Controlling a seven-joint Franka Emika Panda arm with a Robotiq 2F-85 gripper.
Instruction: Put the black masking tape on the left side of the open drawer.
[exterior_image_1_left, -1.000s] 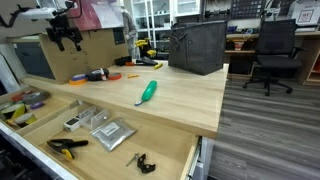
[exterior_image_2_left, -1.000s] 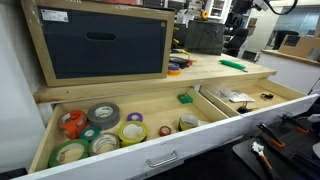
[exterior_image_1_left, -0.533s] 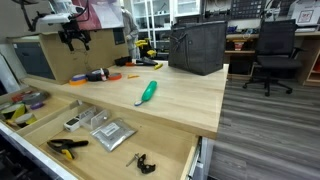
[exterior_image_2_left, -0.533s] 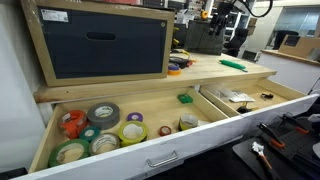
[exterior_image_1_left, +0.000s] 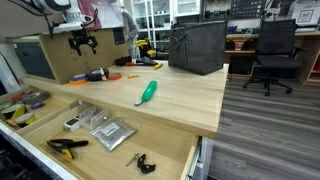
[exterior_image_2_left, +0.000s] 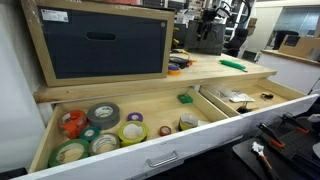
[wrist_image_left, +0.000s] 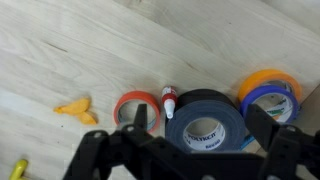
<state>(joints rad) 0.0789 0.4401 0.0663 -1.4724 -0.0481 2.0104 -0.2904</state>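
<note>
1 black tape roll (wrist_image_left: 205, 122) sits on the bench (wrist_image_left: 60, 50), outside the open drawer (exterior_image_2_left: 200, 141).
The fingers (wrist_image_left: 100, 156) hang spread open well above it, gripping nothing. Beside it lie 1 red ring (wrist_image_left: 137, 106), 1 small tube (wrist_image_left: 168, 96), 1 orange roll (wrist_image_left: 268, 82) and 1 blue roll (wrist_image_left: 272, 103).

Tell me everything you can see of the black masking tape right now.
The black masking tape is a matte black roll lying flat on the light wooden benchtop, core up, with a printed label inside the core. A small red-and-white tube lies beside it; orange and blue rolls sit close on the opposite side, contact unclear. The open gripper hangs above, not touching it.
</note>
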